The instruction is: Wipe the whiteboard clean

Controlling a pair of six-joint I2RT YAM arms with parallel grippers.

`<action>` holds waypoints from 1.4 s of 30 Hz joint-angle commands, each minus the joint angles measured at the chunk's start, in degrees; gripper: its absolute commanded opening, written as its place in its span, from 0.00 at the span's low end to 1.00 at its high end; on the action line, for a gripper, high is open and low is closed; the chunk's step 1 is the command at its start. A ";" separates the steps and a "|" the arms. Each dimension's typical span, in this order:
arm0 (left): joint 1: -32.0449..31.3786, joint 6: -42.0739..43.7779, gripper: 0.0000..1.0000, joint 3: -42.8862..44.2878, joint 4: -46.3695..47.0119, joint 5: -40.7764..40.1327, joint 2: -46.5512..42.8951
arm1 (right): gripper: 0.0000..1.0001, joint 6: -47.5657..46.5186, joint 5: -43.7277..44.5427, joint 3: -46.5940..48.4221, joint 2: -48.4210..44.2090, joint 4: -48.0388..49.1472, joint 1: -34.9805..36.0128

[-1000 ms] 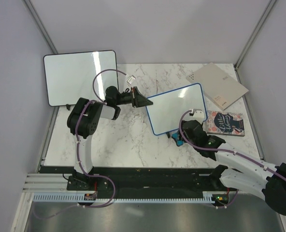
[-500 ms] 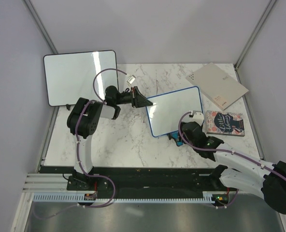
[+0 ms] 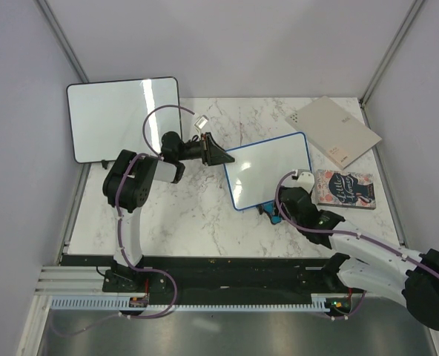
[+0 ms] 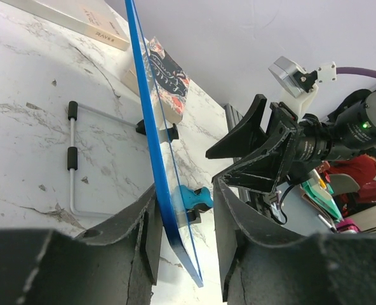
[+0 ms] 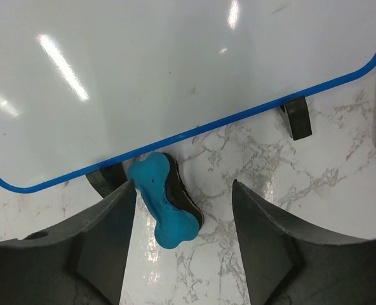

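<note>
The blue-framed whiteboard stands tilted on its black feet mid-table, and its surface looks blank. My left gripper is at its left edge. In the left wrist view the blue frame runs between the open fingers of that gripper and touches the left pad, with a gap to the right one. My right gripper is open and empty. In the right wrist view a blue bone-shaped eraser lies on the table between the jaws of that gripper, against the board's lower frame.
A larger black-framed whiteboard leans at the back left. A tan notebook and a pink-covered book lie to the right of the blue board. The board's wire stand rests on the marble behind it.
The blue whiteboard has shifted slightly, and its face looks a little narrower from above. The right gripper has barely moved. The left arm has held still.
</note>
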 commanded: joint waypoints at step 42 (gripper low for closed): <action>-0.50 8.45 0.36 -45.08 21.30 -7.90 -17.61 | 0.21 -5.06 -14.63 0.34 11.20 10.01 4.58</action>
